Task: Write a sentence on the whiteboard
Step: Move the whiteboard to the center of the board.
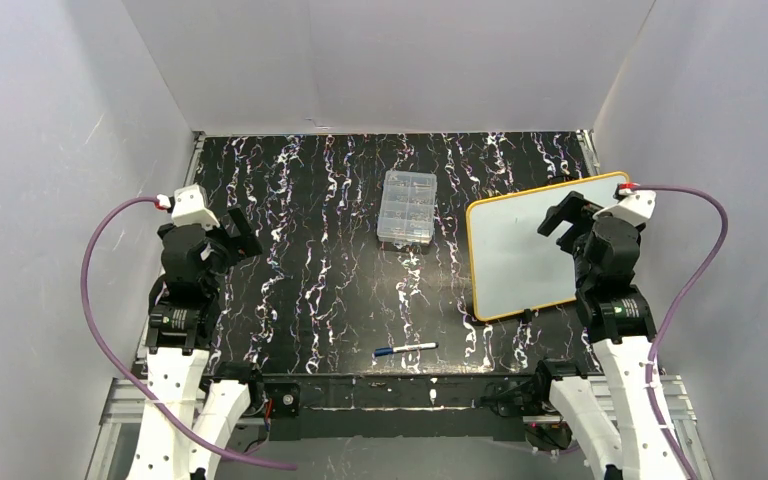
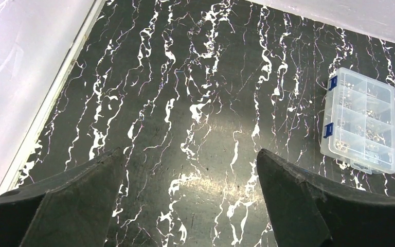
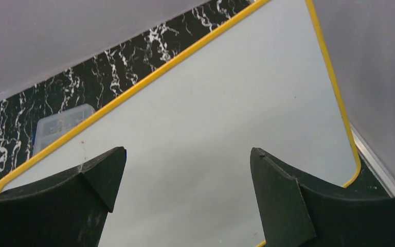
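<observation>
The left arm stands up from its base at 7 o'clock on the table [image 1: 310, 280], bends at the elbow, and points its left claw [image 1: 243, 232] toward 2 o'clock. In the left wrist view the left claw [image 2: 189, 154] is spread wide, with only the black and white table between its two dark fingers [image 2: 77, 200]. It holds nothing. The right arm stands up from 5 o'clock and leans in, so the right claw [image 1: 565, 215] points toward 10 o'clock over the whiteboard [image 1: 520, 255]. In the right wrist view the right claw [image 3: 187, 150] is wide open too, and it grips nothing. The whiteboard [image 3: 211, 128] fills that view under the fingers [image 3: 293, 200], and its face looks plain and pale inside the yellow frame. The whiteboard is propped up at 3 o'clock on the table, turned a little crooked. A clear box [image 1: 407, 207] sits near the middle, toward 12 o'clock, well apart from the left claw and just left of the board. The clear box [image 2: 361, 121] has blue clips and many small rooms. There seem to be tiny shiny bits inside, but they are too small to name. A pen [image 1: 406, 349] with a blue end lies on its side at 6 o'clock.
</observation>
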`<state>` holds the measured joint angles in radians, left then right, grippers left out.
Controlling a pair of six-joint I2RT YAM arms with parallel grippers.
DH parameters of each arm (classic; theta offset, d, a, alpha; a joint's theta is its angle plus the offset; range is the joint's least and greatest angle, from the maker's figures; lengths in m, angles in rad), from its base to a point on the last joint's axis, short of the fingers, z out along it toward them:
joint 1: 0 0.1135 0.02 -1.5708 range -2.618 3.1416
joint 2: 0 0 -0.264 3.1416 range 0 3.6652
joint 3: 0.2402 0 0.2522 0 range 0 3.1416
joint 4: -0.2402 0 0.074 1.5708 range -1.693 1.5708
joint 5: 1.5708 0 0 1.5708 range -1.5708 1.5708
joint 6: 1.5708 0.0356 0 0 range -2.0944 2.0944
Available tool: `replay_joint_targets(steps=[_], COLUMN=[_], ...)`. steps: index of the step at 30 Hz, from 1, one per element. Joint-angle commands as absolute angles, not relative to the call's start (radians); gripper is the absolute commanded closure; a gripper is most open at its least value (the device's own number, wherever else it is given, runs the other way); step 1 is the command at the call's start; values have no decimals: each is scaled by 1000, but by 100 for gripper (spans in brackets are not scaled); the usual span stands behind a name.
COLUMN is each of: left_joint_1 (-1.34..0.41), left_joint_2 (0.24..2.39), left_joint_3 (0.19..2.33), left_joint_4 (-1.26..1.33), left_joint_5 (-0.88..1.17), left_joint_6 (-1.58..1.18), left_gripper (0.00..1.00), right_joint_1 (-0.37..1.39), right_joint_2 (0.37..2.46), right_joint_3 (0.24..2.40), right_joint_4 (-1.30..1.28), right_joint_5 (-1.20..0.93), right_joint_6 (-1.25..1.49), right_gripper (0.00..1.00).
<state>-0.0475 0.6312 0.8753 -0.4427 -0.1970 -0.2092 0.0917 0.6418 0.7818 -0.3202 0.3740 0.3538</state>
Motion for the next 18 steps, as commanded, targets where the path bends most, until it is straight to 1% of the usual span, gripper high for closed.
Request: replay_joint_targets(steps=[1, 6, 11, 16, 18], left_joint_1=[-43, -41, -41, -44, -46], left_joint_2=[641, 637, 637, 623, 621], left_joint_3=[882, 876, 875, 867, 864], left_joint_4=[-436, -437, -436, -433, -431], left_joint_5=[-186, -174, -156, -155, -163], left_joint_6=[-219, -219, -232, -236, -236], left_gripper=[2, 2, 2, 2, 2], right_joint_1=[89, 89, 89, 89, 89], right_joint_2=[665, 664, 695, 687, 682], right_joint_3=[845, 851, 813, 804, 805], right_joint_4=[-439, -567, -713, -834, -880], right_joint_5=[341, 327, 291, 372, 391], right_joint_6=[379, 471, 605, 683, 703], right_gripper=[1, 1, 1, 1, 3])
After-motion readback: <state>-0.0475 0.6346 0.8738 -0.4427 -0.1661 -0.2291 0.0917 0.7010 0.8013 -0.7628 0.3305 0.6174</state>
